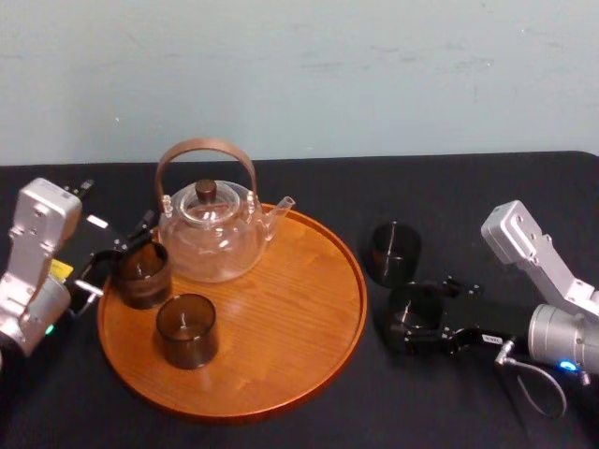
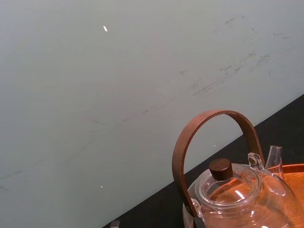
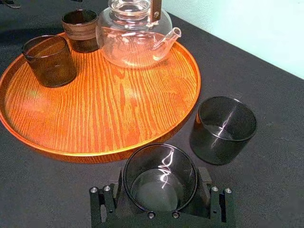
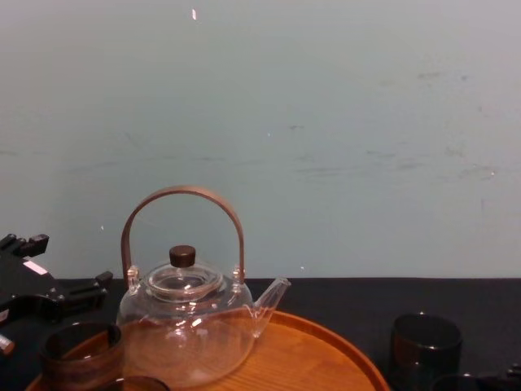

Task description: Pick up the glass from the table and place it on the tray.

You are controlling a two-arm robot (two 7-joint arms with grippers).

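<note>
Four dark, smoky glasses and one clear teapot [image 1: 211, 234] are before us. The glass [image 1: 410, 316] for the task is seen against the black desk [image 1: 487, 196], just off the right edge of the tray [image 3: 118, 104]. Looking down into it, we see straight to its bottom, with nothing inside. The right gripper [image 3: 161, 185] is around it: the jaws stand wide, one on each side, not closed against its round wall. Whether it is raised off the desk we cannot tell. A spare glass [image 3: 223, 128], the same short straight-sided cylinder, stands just behind it towards the desk's back edge. It is near the tray's rim but apart from it, and it is empty too.

We see the tray as a big round wooden plate, orange-brown with strong grain and a low raised rim. At its back left it carries the teapot, which is round-bellied clear glass with a short spout, a dark knob [image 4: 182, 255] and a brown hooped handle [image 4: 183, 191]. A banded glass [image 1: 142, 273] sits at the tray's left edge, and a front glass [image 1: 186, 329] is nearer the front-left rim. The left gripper [image 1: 120, 262] is at the tray's left edge beside the banded glass; it holds nothing.
</note>
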